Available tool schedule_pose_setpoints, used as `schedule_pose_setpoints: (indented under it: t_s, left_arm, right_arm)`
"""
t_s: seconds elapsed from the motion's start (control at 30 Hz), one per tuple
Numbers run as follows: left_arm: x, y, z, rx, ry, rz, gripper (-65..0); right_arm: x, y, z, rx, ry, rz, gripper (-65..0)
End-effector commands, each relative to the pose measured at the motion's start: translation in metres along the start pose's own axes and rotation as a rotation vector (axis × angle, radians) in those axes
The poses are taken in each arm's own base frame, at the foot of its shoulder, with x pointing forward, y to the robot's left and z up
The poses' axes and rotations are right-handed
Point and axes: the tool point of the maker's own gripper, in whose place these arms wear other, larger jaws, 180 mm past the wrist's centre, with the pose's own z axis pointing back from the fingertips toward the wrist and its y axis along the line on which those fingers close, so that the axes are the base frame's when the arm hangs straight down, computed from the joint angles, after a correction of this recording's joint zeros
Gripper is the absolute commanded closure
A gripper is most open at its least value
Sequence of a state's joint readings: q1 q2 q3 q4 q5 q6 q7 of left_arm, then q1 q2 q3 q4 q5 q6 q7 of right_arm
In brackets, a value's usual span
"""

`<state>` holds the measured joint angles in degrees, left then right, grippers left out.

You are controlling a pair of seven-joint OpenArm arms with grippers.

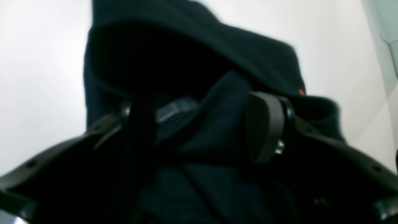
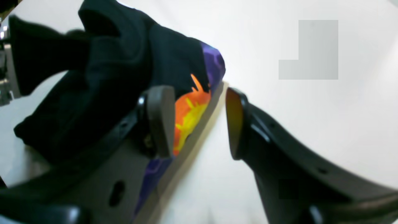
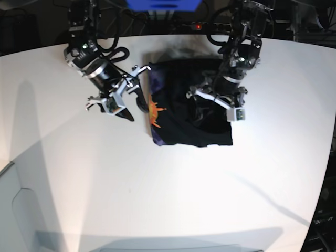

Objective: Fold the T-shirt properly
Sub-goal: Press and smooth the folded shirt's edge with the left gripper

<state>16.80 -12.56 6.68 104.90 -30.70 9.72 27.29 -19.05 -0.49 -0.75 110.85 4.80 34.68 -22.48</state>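
The black T-shirt (image 3: 189,113) lies bunched in a rough rectangle at the back middle of the white table (image 3: 157,184). Its orange-and-purple print (image 3: 155,111) faces the left edge. My left gripper (image 3: 211,111) is above the shirt's right half. In the left wrist view its fingers (image 1: 264,124) stand apart, with a fold of the T-shirt (image 1: 217,124) showing between them. My right gripper (image 2: 197,123) is open beside the shirt's left edge. One of its fingers (image 2: 160,121) is above the print (image 2: 189,115), and the other is over bare table.
A power strip with a red light (image 3: 197,25), a blue object (image 3: 163,4) and cables sit behind the table's far edge. Both arm bases stand at the back. A pale panel (image 3: 21,210) lies at the near left corner.
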Motion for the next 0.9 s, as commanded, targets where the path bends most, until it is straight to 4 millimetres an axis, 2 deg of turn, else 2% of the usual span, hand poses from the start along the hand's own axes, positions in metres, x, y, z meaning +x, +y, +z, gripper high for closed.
schedule_pose_setpoints:
  t_s: [0.0,0.23,0.27,0.33,0.4,0.53,0.63,0.73,0.87]
  left_arm:
    - [0.011,-0.002,0.000,-0.009,-0.033,-0.017,-43.5]
    - [0.012,-0.004,-0.002,-0.019,-0.035,-0.023,-42.1]
    - [0.011,-0.004,-0.002,-0.018,-0.028,-0.023,-38.9]
    - [0.003,-0.001,-0.004,-0.010,0.009,-0.022,-27.6]
    - [0.005,0.000,-0.007,-0.010,0.014,-0.023,-18.3]
    - [0.008,-0.001,-0.005,-0.014,0.002,-0.019,-9.9]
    - [0.014,-0.006,0.004,-0.021,-0.021,-0.021,0.0]
    - [0.015,-0.012,0.014,-0.035,-0.031,-0.019,-0.3]
    - [0.012,-0.003,0.030,-0.010,-0.037,0.003,0.0]
  right_arm:
    - [0.014,0.003,0.001,0.014,-0.054,0.002,-27.5]
    - [0.014,0.003,0.001,0.015,-0.055,0.002,-27.5]
    - [0.014,0.003,0.001,0.015,-0.055,0.002,-27.5]
    - [0.014,0.003,0.001,0.015,-0.056,0.003,-27.5]
    - [0.015,0.004,0.001,0.018,-0.058,0.004,-27.5]
    - [0.016,0.003,0.000,0.016,-0.060,0.006,-27.5]
    - [0.016,0.003,0.000,0.016,-0.061,0.007,-27.5]
    - [0.017,0.003,0.000,0.017,-0.063,0.008,-27.5]
    - [0.017,0.003,0.000,0.017,-0.063,0.008,-27.5]
